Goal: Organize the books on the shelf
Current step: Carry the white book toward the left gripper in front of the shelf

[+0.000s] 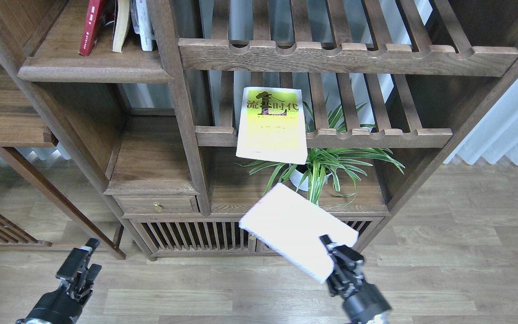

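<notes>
Below shelf (pixel 92 72), right fingers (pixel 337 256) clamp white book (pixel 297 229).

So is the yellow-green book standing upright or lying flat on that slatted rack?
Lying flat, cover up: the yellow-green book rests across the slatted rack, its near edge overhanging the scalloped front rail above the plant.

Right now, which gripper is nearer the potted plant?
Right. The right gripper, holding a white book, is just below the plant; the left gripper is far off, low left.
</notes>
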{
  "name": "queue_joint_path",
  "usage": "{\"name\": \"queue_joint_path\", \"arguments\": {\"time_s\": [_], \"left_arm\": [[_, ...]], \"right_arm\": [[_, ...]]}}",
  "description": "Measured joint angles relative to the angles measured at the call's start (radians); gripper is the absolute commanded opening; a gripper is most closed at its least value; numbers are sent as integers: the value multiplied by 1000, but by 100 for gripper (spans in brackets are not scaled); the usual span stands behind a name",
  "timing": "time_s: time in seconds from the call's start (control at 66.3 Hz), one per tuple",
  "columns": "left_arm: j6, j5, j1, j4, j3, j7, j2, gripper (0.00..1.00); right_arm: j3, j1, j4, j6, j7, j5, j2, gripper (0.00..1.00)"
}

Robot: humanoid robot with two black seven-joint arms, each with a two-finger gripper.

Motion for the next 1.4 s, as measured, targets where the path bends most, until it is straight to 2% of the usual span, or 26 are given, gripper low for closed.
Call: {"name": "queue_joint_path", "arguments": {"time_s": [0.09, 0.196, 0.301, 0.437, 0.588, 0.724, 1.025, 1.402], "left_arm": [[0, -1, -2, -36, 11, 17, 79, 100], [0, -2, -3, -57, -7, 20, 129, 100], [0, 0, -7, -69, -15, 25, 136, 100], [0, 3, -19, -70, -22, 21, 110, 100], [0, -6, -26, -62, -23, 20, 81, 100], [0, -19, -27, -70, -13, 19, 4, 100], [0, -86, -81, -112, 219, 25, 18, 100], [0, -83, -141, -134, 306, 26, -18, 100]], "right_arm": [[-5, 34, -17, -17, 10, -54, 12, 13], [-42, 58, -23, -37, 45, -81, 15, 12], [-65, 66, -23, -41, 72, -85, 16, 12], [-70, 68, -23, -40, 81, -87, 15, 12], [-70, 79, -22, -35, 71, -86, 15, 12], [-78, 98, -22, -33, 47, -80, 15, 12], [-140, 138, -24, -35, 25, -43, 15, 12], [-189, 151, -38, -39, 19, -32, 15, 12]]}}
